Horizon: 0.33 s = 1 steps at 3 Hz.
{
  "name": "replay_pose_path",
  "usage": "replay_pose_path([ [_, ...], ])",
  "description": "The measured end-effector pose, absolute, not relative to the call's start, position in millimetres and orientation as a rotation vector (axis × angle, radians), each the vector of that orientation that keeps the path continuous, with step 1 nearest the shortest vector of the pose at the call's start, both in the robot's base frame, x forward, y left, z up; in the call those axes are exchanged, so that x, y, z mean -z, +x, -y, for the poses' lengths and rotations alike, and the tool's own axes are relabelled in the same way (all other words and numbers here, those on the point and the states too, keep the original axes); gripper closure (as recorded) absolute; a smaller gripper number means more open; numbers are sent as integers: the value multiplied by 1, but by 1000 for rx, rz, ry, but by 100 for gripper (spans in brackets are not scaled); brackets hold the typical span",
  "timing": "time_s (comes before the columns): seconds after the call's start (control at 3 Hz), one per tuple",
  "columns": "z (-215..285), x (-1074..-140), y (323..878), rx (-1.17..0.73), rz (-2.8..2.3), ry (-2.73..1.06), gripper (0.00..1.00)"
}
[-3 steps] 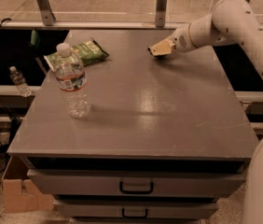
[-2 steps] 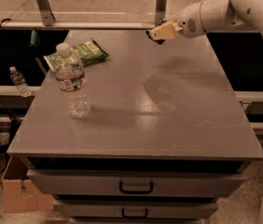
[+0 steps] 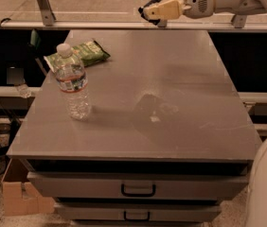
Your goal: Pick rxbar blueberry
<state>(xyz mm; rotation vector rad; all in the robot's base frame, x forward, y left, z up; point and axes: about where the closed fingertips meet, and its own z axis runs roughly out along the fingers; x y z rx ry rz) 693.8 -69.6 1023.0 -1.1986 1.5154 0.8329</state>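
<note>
My gripper [image 3: 155, 9] is up in the air above the far edge of the grey table [image 3: 195, 74], at the top of the camera view. Its cream fingers [image 3: 167, 7] are closed on a small dark flat thing, the rxbar blueberry [image 3: 146, 12], of which only a dark end shows at the fingertips. The white arm reaches in from the top right. The gripper's dark shadow lies on the table's middle.
A clear water bottle [image 3: 73, 84] stands upright at the table's left. A green crinkly chip bag [image 3: 79, 53] lies behind it. A metal rail [image 3: 100, 25] runs behind the table. Drawers [image 3: 138, 189] are below the front edge, and a cardboard box [image 3: 20, 193] sits on the floor at left.
The gripper has lifted from the table's far right surface and moved up and to the left, carrying the dark bar off the table.
</note>
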Motion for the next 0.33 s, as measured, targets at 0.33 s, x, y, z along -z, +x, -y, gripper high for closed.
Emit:
replay_pose_path([
  [0.33, 72, -1033, 688, -842, -1493, -1215, 100],
])
